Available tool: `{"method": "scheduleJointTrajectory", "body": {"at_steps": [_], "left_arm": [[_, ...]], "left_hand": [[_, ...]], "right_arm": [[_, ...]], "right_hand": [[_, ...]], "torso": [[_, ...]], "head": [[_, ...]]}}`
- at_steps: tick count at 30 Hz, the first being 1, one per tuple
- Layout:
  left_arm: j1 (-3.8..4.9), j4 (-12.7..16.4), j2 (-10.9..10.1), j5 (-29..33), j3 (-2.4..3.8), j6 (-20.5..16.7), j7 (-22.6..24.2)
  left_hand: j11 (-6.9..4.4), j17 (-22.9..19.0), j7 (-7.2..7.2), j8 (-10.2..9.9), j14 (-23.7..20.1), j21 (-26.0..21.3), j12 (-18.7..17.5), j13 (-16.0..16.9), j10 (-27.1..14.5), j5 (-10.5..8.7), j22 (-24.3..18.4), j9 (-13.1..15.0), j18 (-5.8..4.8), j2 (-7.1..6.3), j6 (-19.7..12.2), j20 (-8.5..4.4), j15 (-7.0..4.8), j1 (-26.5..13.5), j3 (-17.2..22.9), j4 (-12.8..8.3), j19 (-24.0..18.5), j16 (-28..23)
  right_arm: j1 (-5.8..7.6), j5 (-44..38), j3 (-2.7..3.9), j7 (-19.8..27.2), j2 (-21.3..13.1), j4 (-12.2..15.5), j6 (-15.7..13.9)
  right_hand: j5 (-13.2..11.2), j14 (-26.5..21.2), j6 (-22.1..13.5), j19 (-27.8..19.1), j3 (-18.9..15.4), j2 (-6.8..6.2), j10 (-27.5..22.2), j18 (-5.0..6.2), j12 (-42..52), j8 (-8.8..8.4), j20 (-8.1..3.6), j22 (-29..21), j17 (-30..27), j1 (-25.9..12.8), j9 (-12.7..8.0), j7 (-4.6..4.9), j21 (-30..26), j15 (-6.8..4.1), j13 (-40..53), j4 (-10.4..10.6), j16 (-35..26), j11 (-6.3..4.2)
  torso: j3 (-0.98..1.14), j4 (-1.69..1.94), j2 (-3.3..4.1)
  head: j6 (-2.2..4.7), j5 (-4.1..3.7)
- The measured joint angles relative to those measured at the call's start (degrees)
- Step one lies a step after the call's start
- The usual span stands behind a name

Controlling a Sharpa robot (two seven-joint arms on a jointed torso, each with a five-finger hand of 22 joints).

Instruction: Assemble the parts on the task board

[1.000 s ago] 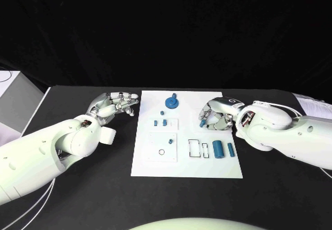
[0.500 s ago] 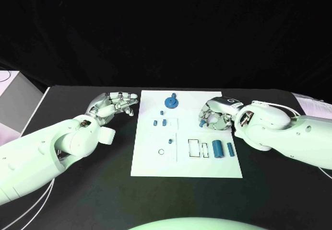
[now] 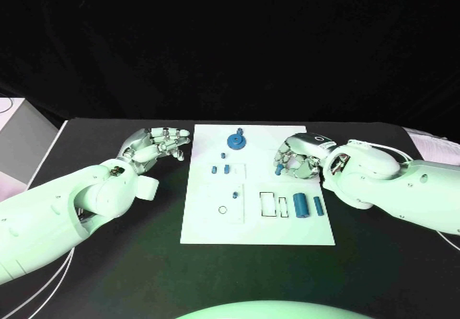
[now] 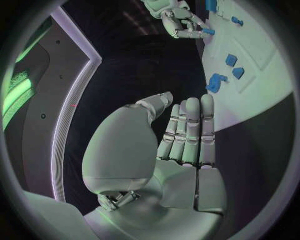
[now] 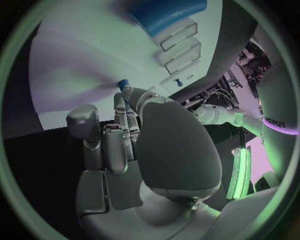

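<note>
The white task board (image 3: 258, 226) lies mid-table. On it are a blue round part (image 3: 236, 141), small blue pegs (image 3: 223, 169), a tiny piece (image 3: 236, 195) and two blue cylinders (image 3: 308, 205) beside empty slots (image 3: 275, 205). My right hand (image 3: 299, 158) hovers over the board's right edge, fingers curled, pinching a small blue peg (image 3: 280, 170); its tip shows at the fingertips (image 5: 123, 84). My left hand (image 3: 158, 145) hangs just left of the board, fingers extended, holding nothing (image 4: 184, 145). The left wrist view shows the board (image 4: 265, 85) and the right hand (image 4: 178, 20).
Black tabletop (image 3: 125, 266) surrounds the board on all sides. A white object (image 3: 12, 126) stands at the far left edge of the table. In the right wrist view a blue cylinder (image 5: 165, 12) lies near the slots (image 5: 182, 44).
My right hand has edged slightly inward over the board and closed on the peg. The left hand has stayed put.
</note>
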Motion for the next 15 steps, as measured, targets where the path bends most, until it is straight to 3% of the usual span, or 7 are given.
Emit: {"method": "scheduleJointTrajectory", "body": {"at_steps": [8, 15], "left_arm": [[0.00, -0.3, 0.0, 0.0, 0.00, 0.0, -0.2], [-0.01, -0.6, 0.1, 0.0, -0.01, 0.0, -0.4]], "left_hand": [[0.00, 0.0, 0.00, 0.0, 0.0, 0.0, 0.0, 0.0, 0.0, 0.00, 0.0, 0.0, 0.00, 0.00, 0.0, 0.00, 0.00, 0.0, 0.0, 0.0, 0.0, 0.0], [0.00, 0.0, 0.00, 0.0, 0.0, -0.2, 0.0, 0.0, 0.0, 0.00, 0.0, 0.0, 0.00, 0.00, 0.0, 0.00, 0.00, 0.0, 0.0, 0.0, 0.0, 0.0]], "right_arm": [[0.35, 4.0, 0.01, -1.0, -0.9, 0.6, -0.6], [2.67, 9.0, 0.18, -1.3, -1.7, 1.8, -0.5]], "right_hand": [[0.0, 0.0, 0.0, -0.2, 0.7, 0.44, 0.5, 0.00, -0.4, 0.00, -0.20, 0.1, 0.0, 0.0, 0.0, -0.04, 0.0, 0.01, 0.3, -0.7, 0.0, -0.31], [0.1, 0.0, -0.2, -0.2, 1.0, 0.66, 0.7, 0.00, -0.4, 0.89, -0.20, 0.1, 0.0, -0.2, 0.0, -0.25, 0.0, 0.02, 0.3, -1.0, 0.0, -0.52]], "torso": [[0.00, 0.02, -0.04], [0.01, 0.02, -0.09]], "head": [[0.13, -0.01], [0.30, 0.04]]}}
